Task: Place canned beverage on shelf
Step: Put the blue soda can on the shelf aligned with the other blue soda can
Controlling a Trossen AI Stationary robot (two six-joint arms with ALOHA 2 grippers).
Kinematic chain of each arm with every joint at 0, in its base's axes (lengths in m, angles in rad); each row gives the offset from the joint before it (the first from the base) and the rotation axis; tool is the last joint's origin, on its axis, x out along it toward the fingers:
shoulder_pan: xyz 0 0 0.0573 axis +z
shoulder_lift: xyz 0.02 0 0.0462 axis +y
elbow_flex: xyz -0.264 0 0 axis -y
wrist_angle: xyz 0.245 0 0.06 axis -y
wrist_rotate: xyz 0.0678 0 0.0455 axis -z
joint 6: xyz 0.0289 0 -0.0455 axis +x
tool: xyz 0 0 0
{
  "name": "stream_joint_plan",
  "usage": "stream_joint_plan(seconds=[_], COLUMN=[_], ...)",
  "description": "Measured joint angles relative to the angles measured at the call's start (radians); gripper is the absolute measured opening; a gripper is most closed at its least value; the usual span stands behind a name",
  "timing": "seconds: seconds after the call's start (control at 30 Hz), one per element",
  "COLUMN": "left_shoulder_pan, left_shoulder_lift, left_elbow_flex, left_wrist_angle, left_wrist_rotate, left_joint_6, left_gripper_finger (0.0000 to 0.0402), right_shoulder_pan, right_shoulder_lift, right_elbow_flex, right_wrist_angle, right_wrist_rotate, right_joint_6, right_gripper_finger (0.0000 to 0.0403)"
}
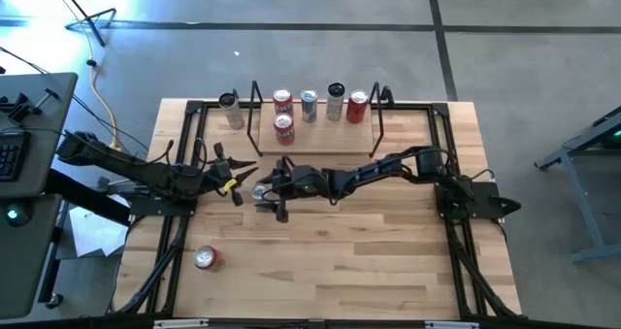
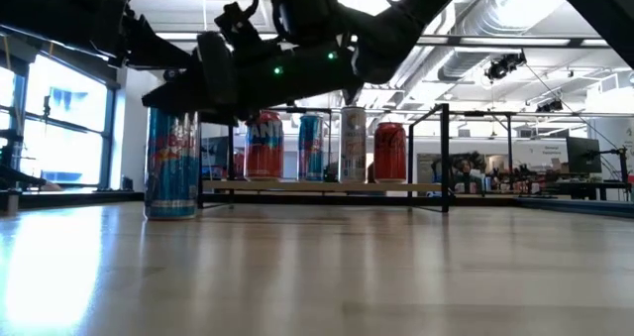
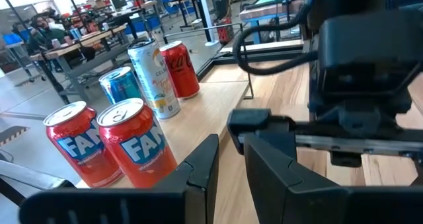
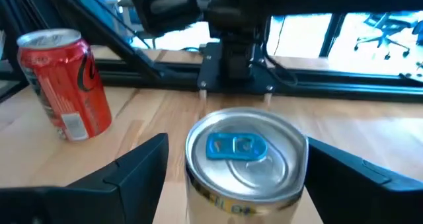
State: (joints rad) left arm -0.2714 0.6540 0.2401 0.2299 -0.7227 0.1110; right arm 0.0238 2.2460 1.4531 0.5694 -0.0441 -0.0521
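Straddling blue-tab can (image 4: 246, 159) | right hand (image 4: 236, 178) spread wide | left hand (image 1: 240, 170) beside

Two black jointed arms, matte housings trailing black cables. Left gripper (image 1: 233, 175) tipped with angular black fingers (image 3: 205, 168), small yellow tag at its 6 o'clock in the high view. Right gripper (image 1: 262, 192) with broad flat black fingers (image 4: 142, 163). Green indicator lights glowing along one wrist in the low view.

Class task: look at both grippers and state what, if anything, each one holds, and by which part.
Nothing is held. The right gripper has open fingers on either side of the upright silver can with a blue tab, not touching it. The left gripper is nearly closed and empty.
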Motion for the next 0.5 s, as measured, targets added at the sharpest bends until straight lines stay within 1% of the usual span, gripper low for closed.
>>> stream_joint_plan(seconds=[0.1,0.27,0.4,0.5], left_shoulder_pan=[0.000,0.000,0.000,0.000], left_shoulder_lift=[0.000,0.000,0.000,0.000], left_elbow_flex=[0.000,0.000,0.000,0.000], left_wrist_angle=[0.000,0.000,-0.012,-0.030], left_wrist_rotate=[0.000,-0.001,0.006,0.006], left_joint_6=[-0.002,-0.005,-0.020,-0.030], left_gripper_finger=[0.0063,0.0062,0.0062,0.0062], right_shoulder_pan=[0.000,0.000,-0.012,-0.022], right_shoulder_lift=[0.002,-0.005,-0.074,-0.190], right_elbow_flex=[-0.002,-0.001,-0.036,-0.101], right_wrist_angle=[-0.014,-0.019,-0.064,-0.097], right_wrist_rotate=[0.009,0.006,-0.038,-0.035], right_joint_6=[-0.001,-0.007,-0.024,-0.079], right_gripper_finger=[0.0289,0.0207,0.0206,0.0206])
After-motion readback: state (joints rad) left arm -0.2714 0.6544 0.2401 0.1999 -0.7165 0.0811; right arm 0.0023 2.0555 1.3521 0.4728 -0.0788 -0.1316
